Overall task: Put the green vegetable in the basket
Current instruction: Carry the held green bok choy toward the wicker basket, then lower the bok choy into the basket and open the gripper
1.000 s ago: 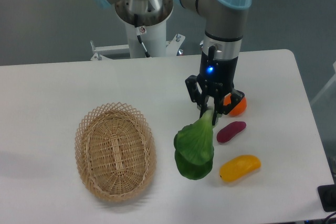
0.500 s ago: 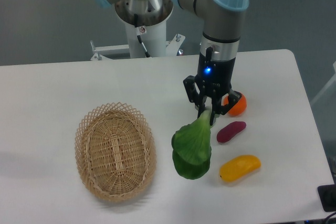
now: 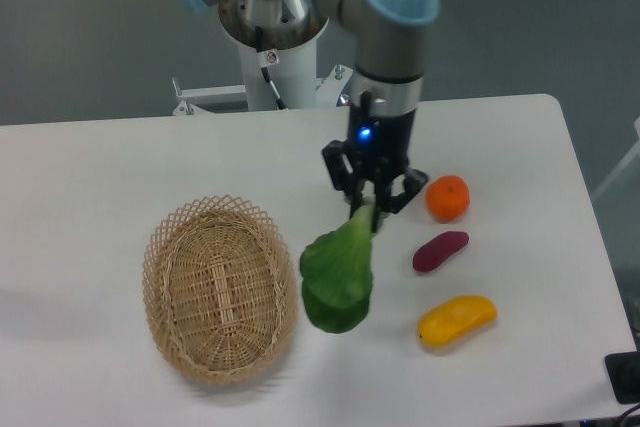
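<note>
Now the gripper (image 3: 366, 209) has its jaws pinched on the pale stem of the green vegetable (image 3: 338, 272), whose leaves hang down just right of the basket (image 3: 218, 288); since the earlier frames, arm and vegetable have shifted left, nearer the basket and away from the produce, uncovering the orange fruit (image 3: 447, 198); the purple vegetable (image 3: 440, 251) and yellow fruit (image 3: 456, 319) lie on the white bench (image 3: 120, 167) to the right, apart from the vegetable; between leaves and basket rim only bare bench shows.
</note>
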{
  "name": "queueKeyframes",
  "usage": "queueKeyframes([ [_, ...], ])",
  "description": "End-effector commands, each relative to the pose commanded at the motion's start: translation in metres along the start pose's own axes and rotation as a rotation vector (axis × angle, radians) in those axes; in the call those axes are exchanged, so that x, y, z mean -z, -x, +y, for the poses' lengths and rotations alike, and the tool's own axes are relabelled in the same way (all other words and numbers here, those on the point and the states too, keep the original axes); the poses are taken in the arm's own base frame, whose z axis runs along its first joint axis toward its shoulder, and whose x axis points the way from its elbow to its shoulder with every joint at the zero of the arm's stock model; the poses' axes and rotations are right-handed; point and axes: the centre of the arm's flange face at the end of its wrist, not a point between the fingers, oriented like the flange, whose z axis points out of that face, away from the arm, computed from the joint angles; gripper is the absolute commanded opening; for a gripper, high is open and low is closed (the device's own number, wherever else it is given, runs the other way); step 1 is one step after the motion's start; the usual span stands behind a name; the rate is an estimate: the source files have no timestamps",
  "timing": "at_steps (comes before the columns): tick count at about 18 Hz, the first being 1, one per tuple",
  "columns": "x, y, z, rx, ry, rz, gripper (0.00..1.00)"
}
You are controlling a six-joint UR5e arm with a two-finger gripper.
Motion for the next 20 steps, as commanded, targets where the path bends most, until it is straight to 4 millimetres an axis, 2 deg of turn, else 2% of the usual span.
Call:
queueKeyframes([
  [2, -0.02, -0.026, -0.024, 0.013, 0.026, -0.014, 0.26],
  [5, -0.049, -0.057, -0.047, 0.048, 0.067, -0.024, 0.25],
  [10, -0.111, -0.103, -0.07, 0.067, 0.151, -0.034, 0.25],
  [11, -0.124, -0.108, -0.07, 0.056, 0.17, -0.031, 0.25],
  [13, -0.133, -0.118, -0.072, 0.035, 0.187, -0.025, 0.25],
  [15, -0.145, -0.124, -0.063, 0.019, 0.215, -0.009, 0.25],
  [18, -0.151, -0.133, -0.051, -0.065, 0.246, 0.0, 0.25],
  [20, -0.151, -0.141, -0.05, -0.087, 0.247, 0.005, 0.25],
])
